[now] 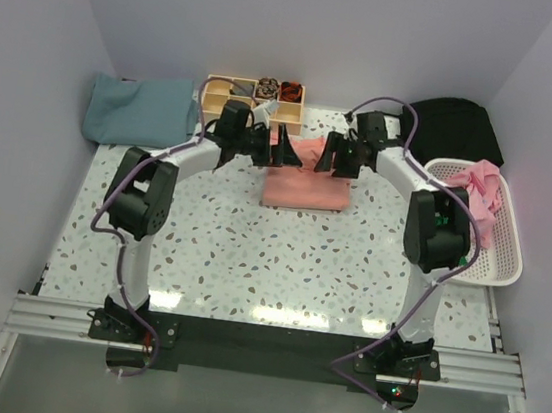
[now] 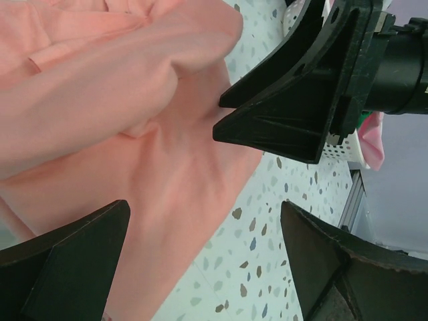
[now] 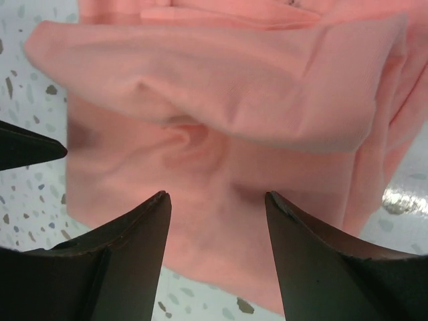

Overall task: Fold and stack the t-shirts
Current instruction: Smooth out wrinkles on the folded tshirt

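Note:
A salmon-pink t-shirt (image 1: 305,184) lies folded at the back middle of the table, with a loose fold bunched on its far part. My left gripper (image 1: 274,150) hovers at its left far corner, jaws wide open over cloth (image 2: 127,127) and bare table, holding nothing (image 2: 204,224). My right gripper (image 1: 333,157) is at the right far corner, open above the bunched fold (image 3: 221,87), with nothing pinched between its fingertips (image 3: 217,197). A teal-blue t-shirt (image 1: 139,110) lies at the back left. A pink t-shirt (image 1: 484,190) sits in the basket.
The white lattice basket (image 1: 495,269) stands along the right edge. A wooden compartment tray (image 1: 232,88) is at the back wall, just behind the left gripper. A black cloth (image 1: 457,130) lies at the back right. The right gripper's finger (image 2: 287,110) is close in front of the left wrist camera.

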### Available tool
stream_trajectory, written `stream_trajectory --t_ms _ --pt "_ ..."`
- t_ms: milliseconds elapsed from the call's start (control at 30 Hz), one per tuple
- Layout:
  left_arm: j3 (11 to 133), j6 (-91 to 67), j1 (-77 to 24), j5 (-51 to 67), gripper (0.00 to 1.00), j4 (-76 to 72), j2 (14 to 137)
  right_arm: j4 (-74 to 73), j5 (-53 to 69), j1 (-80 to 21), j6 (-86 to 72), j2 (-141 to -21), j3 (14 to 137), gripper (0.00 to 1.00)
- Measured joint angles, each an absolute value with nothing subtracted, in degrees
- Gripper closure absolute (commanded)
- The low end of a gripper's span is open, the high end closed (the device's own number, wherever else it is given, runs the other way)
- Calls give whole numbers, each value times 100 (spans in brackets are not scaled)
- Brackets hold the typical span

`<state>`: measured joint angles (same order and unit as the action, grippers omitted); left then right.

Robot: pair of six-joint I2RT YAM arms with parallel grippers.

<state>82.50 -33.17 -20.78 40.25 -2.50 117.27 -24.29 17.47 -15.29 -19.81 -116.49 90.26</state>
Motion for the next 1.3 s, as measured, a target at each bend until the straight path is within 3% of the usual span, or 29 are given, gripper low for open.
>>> stream_trajectory --t_ms 400,967,1300 --pt "10269 -3151 -2060 3743 0 -78 13546 -2700 1339 -1485 -1697 -13107 10650 36" --pt "11952 -2862 -1715 3203 0 434 14691 -3144 784 -1343 -1599 -14892 13622 32" --pt "12105 -2541 -1715 3011 0 456 14796 -2891 307 -1288 -1688 -15063 13655 32"
